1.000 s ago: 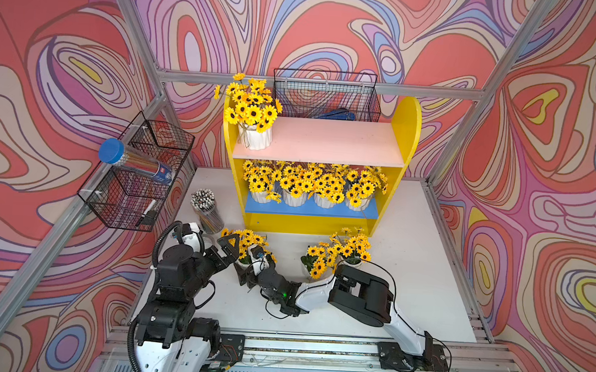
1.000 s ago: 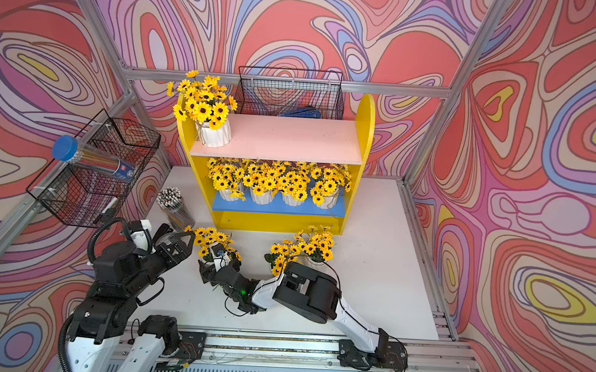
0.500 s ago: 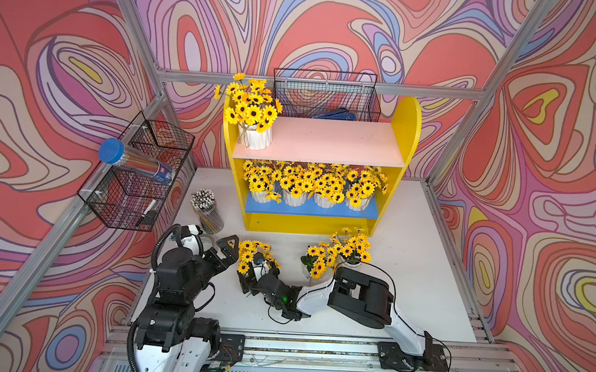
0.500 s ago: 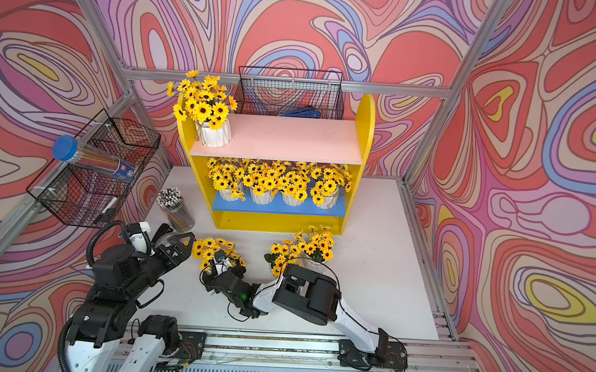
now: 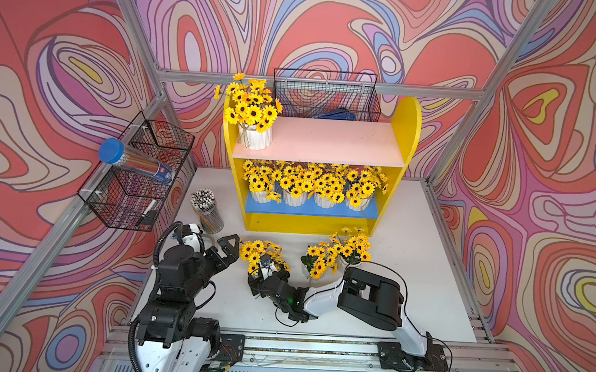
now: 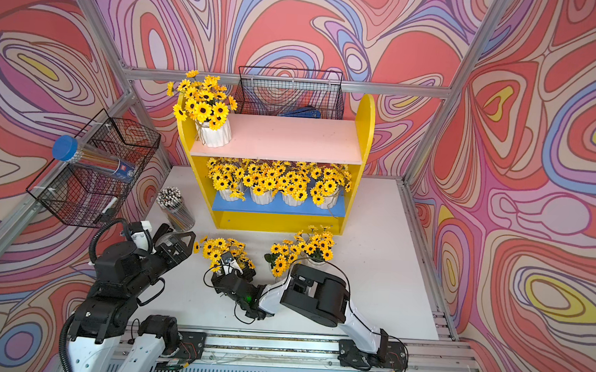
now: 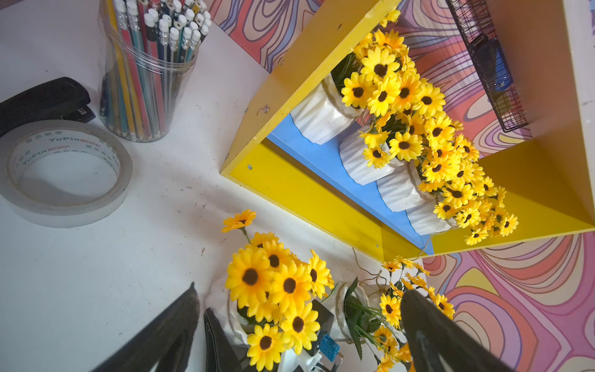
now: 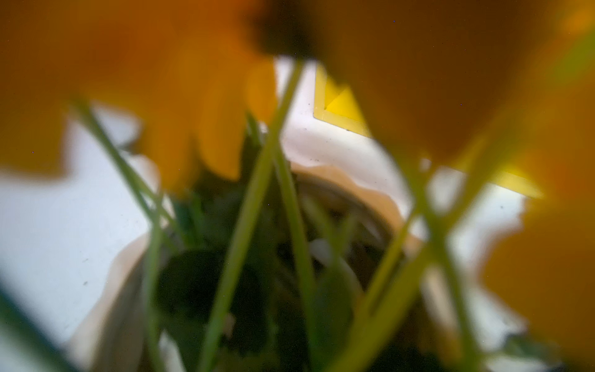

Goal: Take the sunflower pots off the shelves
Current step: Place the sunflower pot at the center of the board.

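Note:
The yellow shelves (image 5: 406, 129) (image 6: 364, 127) stand at the back of the table. One sunflower pot (image 5: 255, 138) is on the pink upper board, and a row of several (image 5: 310, 194) (image 7: 386, 154) fills the blue lower board. Two more pots (image 5: 338, 256) stand together on the table. Another pot (image 5: 255, 250) (image 7: 273, 290) rests on the table left of them, with my right gripper (image 5: 266, 273) (image 6: 232, 275) open and a jaw on either side of it. In the right wrist view, blurred petals hide the jaws above the pot's rim (image 8: 354, 193). My left gripper (image 5: 230, 248) (image 7: 299, 335) hangs open and empty just left of that pot.
A clear cup of pencils (image 5: 206, 209) (image 7: 145, 74) stands left of the shelves. A tape roll (image 7: 64, 170) and a black stapler (image 7: 42, 100) lie near it. Black wire baskets hang on the left wall (image 5: 137, 173) and behind the shelves (image 5: 327, 96).
My right gripper and the pot between its jaws have shifted a little right and toward the front edge. The left arm has barely moved.

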`<state>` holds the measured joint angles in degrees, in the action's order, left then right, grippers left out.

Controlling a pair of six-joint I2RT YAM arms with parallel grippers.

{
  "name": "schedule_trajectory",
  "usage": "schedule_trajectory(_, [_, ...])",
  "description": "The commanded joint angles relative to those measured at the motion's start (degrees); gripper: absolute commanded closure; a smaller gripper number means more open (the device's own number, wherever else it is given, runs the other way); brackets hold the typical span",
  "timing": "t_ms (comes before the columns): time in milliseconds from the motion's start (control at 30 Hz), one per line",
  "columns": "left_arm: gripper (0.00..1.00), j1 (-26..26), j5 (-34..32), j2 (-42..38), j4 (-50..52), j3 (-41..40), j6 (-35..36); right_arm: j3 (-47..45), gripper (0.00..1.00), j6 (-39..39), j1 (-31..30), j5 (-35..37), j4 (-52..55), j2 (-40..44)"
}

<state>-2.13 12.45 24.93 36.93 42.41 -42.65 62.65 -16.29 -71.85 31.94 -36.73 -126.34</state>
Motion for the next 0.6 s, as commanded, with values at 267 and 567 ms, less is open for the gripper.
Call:
schedule_trajectory(267, [0.00,0.3,2.2,1.3,-2.3,2.7,1.3,-7.2,0.02,8.0,-1.3,1.2,-5.3,-1.8])
schedule_trajectory(567, [0.00,0.2,2.5,0.7,-3.9,1.1,0.8,-13.2,0.02,10.0,-3.9,4.0,-7.2,5.3])
